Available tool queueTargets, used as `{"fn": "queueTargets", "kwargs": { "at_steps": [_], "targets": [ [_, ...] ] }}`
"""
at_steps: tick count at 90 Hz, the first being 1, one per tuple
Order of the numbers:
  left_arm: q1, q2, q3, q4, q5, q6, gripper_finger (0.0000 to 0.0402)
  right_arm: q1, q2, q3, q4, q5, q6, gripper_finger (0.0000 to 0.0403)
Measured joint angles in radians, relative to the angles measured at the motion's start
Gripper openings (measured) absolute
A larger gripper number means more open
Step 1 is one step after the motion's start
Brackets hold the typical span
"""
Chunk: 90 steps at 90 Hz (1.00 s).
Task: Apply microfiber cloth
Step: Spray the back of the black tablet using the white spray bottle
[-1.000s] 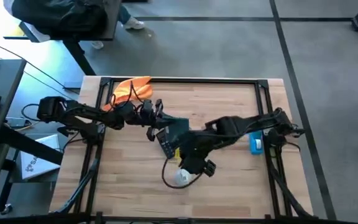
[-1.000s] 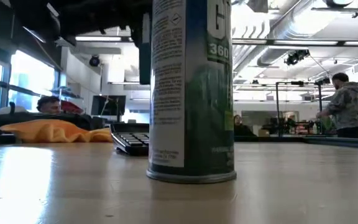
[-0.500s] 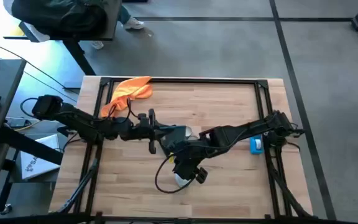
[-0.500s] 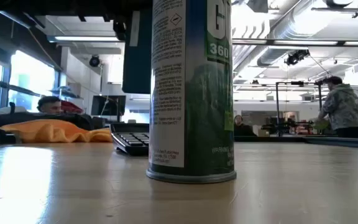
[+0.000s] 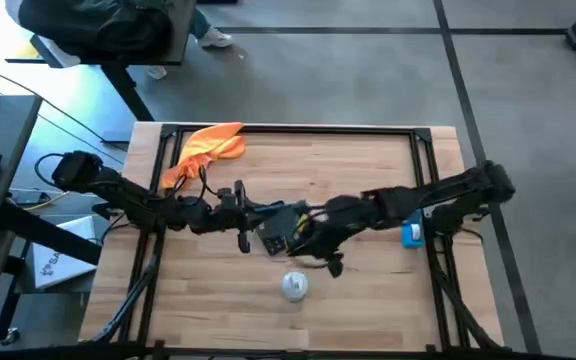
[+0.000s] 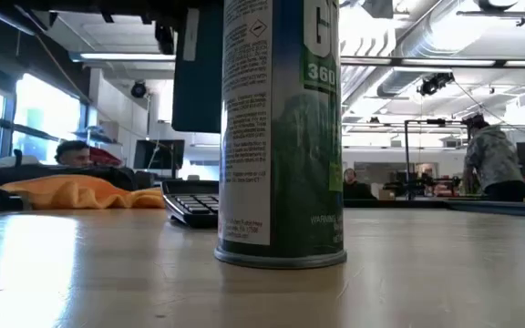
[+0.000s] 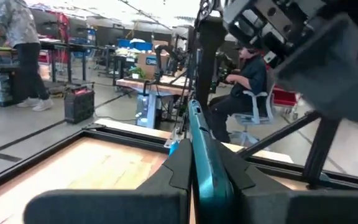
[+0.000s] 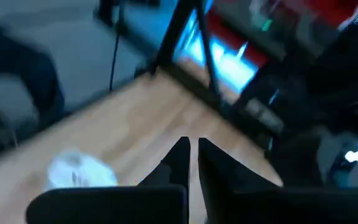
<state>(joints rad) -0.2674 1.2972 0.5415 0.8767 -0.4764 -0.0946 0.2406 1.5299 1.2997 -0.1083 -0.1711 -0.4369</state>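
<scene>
My left gripper (image 5: pixel 268 212) is over the middle of the table (image 5: pixel 368 180), and its fingers (image 7: pixel 229 174) are clamped on a thin teal slab (image 7: pixel 205 163) held edge-up between them. My right gripper (image 8: pixel 192 163) reaches in from the other side to the same spot, its two fingers nearly pressed together with only a slit between and nothing in them. The calculator (image 6: pixel 190 202) lies flat on the wood just below where the two grippers meet. The cloth (image 5: pixel 206 150) lies crumpled at the far left corner of the table, well apart from both grippers. A spray can (image 5: pixel 294 286) stands upright near the front edge, close to the low camera. A small blue object (image 5: pixel 412 234) sits by my right arm.
</scene>
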Motion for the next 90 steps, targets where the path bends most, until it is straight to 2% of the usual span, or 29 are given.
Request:
{"fn": "queueTargets", "kwargs": {
  "at_steps": [10, 14, 28, 39, 57, 79, 90],
  "targets": [
    [0.025, 0.005, 0.0, 0.008, -0.007, -0.022, 0.0012, -0.036, -0.009, -0.072, 0.063, -0.152, 0.081, 0.0],
    [0.038, 0.013, 0.0, 0.008, -0.008, -0.032, 0.0012, -0.04, 0.003, -0.084, 0.053, -0.178, 0.081, 0.0],
    [0.088, 0.082, 0.0, 0.062, 0.033, -0.068, 0.0012, -0.031, 0.019, -0.086, 0.078, -0.19, 0.074, 0.0],
    [0.078, 0.146, 0.001, 0.148, 0.033, -0.033, 0.0012, -0.01, 0.021, -0.086, 0.074, -0.192, 0.072, 0.0],
    [0.006, 0.202, 0.002, 0.271, -0.062, 0.052, 0.0012, 0.025, 0.074, -0.085, 0.132, -0.162, 0.062, 0.0],
    [-0.059, 0.203, 0.002, 0.291, -0.127, 0.089, 0.0012, 0.014, 0.12, -0.086, 0.179, -0.148, 0.08, 0.0],
    [-0.088, 0.204, 0.002, 0.297, -0.182, 0.108, 0.0012, 0.021, 0.121, -0.086, 0.172, -0.108, 0.062, 0.0]
  ]
}}
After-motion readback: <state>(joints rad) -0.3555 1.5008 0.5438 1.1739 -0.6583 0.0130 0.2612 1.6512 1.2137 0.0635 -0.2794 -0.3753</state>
